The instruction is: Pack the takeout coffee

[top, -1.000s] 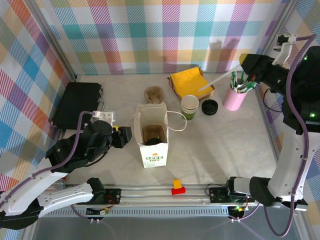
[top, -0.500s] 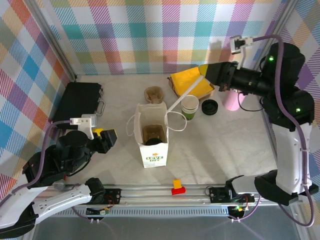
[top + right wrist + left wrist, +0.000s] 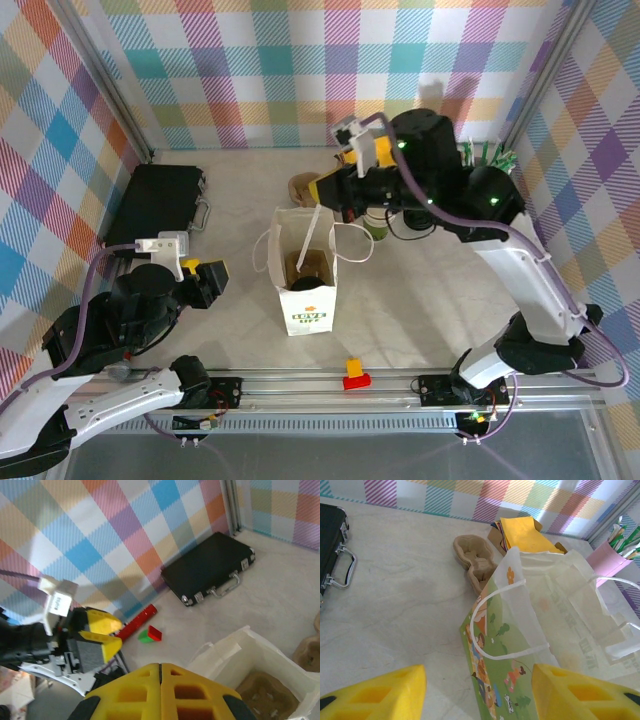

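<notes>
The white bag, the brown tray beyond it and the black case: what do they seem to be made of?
White bag: thin matte paper, it seems; creased, light glows through, flat paper handles. Brown tray: likely moulded paper pulp; dull, fibrous, rounded cups. Black case: hard shell, perhaps plastic or leatherette, with shiny metal handle and corners.

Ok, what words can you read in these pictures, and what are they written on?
"LOVE": green letters on the front of the white paper bag; the line under it is too small to read for sure.
Faint print on the bag's side, left wrist view: too blurred to read.
Dark marks on the white tag on the left arm: too small to read.
</notes>
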`<state>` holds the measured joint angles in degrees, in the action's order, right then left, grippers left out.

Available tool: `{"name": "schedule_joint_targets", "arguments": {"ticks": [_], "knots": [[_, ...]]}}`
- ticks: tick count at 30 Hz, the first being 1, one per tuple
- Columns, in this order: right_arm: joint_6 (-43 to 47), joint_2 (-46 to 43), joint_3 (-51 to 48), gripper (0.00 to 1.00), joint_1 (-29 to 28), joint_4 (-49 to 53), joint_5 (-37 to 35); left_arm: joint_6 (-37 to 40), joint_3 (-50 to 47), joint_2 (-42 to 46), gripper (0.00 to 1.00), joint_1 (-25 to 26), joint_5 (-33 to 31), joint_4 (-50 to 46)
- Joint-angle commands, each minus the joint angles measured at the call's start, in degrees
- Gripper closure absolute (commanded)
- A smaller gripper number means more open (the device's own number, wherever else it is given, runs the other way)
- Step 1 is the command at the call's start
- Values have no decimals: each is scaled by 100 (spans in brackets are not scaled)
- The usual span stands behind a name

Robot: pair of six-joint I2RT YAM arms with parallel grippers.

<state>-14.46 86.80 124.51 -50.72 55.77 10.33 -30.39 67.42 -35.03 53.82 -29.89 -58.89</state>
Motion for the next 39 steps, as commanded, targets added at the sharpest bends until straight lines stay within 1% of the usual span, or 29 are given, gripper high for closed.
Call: {"name": "schedule_joint_targets", "arguments": {"ticks": [1,8,14,20,25,28,30,33,37,39], "knots": [[205,29,-283,100,-184,-65,-549,8,46,13,42,-47,-192,-120],[-118,97,-1082,100,-428,-538,-250,0,-25,-30,42,-47,-201,-95],[-377,139,-1572,100,-485,-897,-31,-47,-84,-92,42,-47,-174,-87],[-439,223,-1740,100,-500,-936,-11,-94,-172,-92,41,-47,-144,-43],[-470,179,-1968,100,-501,-1005,-127,-78,-176,-110,41,-47,-157,-50],[-478,179,-2061,98,-509,-1033,-110,-76,-176,-101,41,-48,-158,-56],[-479,179,-2100,94,-503,-1037,-137,-83,-168,-93,41,-47,-158,-78],[-483,153,-2133,82,-509,-1002,-179,-98,-150,-83,41,-47,-149,-94],[-458,97,-2020,62,-504,-958,-215,-123,-141,-66,41,-47,-140,-139],[-423,99,-1904,58,-509,-896,-207,-132,-150,-48,41,-47,-137,-154]]}}
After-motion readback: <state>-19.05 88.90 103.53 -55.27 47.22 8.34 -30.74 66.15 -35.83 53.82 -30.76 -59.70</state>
